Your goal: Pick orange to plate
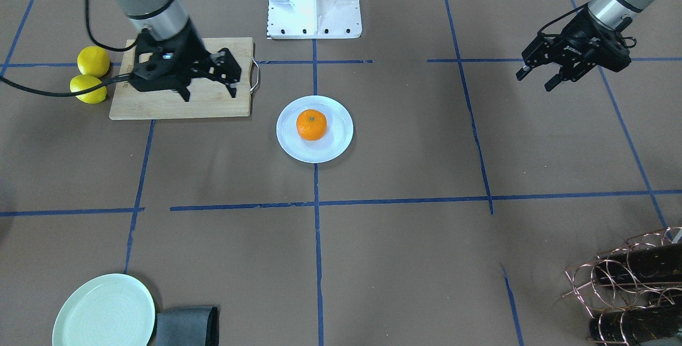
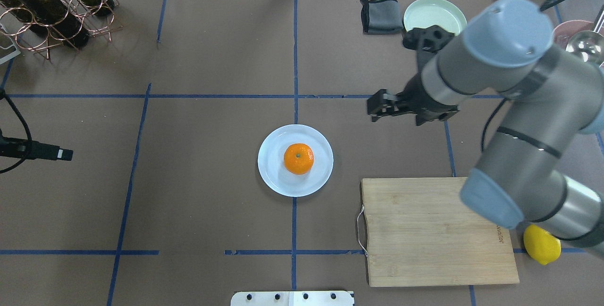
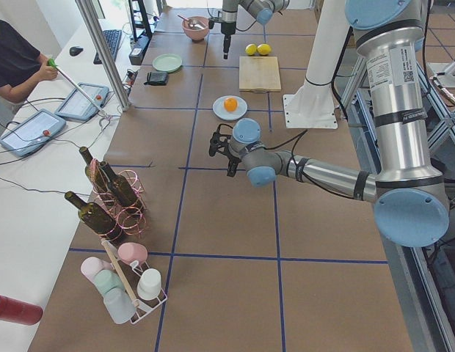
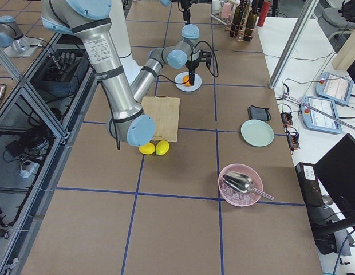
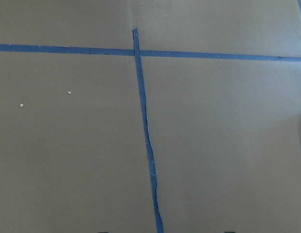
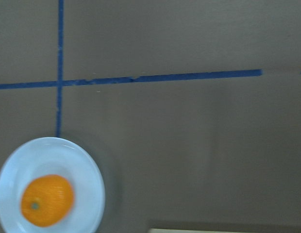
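Note:
The orange rests, stem dimple up, in the middle of the pale bluish-white plate at the table's centre. It shows again as the orange on the plate, and low in the right wrist view as the orange on the plate. My right gripper hangs open and empty above bare table near the cutting board, off to the plate's side. My left gripper is open and empty too, raised far off on the opposite side. The left wrist view holds only bare table and blue tape.
A wooden cutting board lies near the right gripper, two yellow lemons beside it. A mint-green plate and grey cloth sit at the far edge, a wine rack at a corner, a pink bowl farther off.

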Tool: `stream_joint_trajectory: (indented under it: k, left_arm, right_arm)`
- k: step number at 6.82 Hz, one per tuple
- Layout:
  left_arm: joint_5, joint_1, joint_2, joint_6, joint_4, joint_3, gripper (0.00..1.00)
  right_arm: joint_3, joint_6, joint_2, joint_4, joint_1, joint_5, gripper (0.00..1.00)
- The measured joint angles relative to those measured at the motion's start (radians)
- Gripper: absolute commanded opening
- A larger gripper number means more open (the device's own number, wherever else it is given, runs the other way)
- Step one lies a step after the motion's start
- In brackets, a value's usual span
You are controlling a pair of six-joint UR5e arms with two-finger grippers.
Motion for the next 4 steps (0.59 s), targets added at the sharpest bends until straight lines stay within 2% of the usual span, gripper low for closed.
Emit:
stream_joint_trajectory:
  k: [1,2,4]
  left_arm:
    - [-0.025,-0.068,0.031,0.143,0.005,0.028,0.83]
    - [-0.091,-0.17,0.047,0.293,0.028,0.065,0.83]
    - [-0.191,-0.333,0.049,0.544,0.191,0.086,0.83]
  right_arm:
    - [0.023,-0.203,-0.119,-0.002,0.101,0.056,1.0]
    - [0.013,-0.406,-0.209,-0.006,0.212,0.11,1.0]
    - [-0.07,-0.754,-0.322,-0.01,0.438,0.213,1.0]
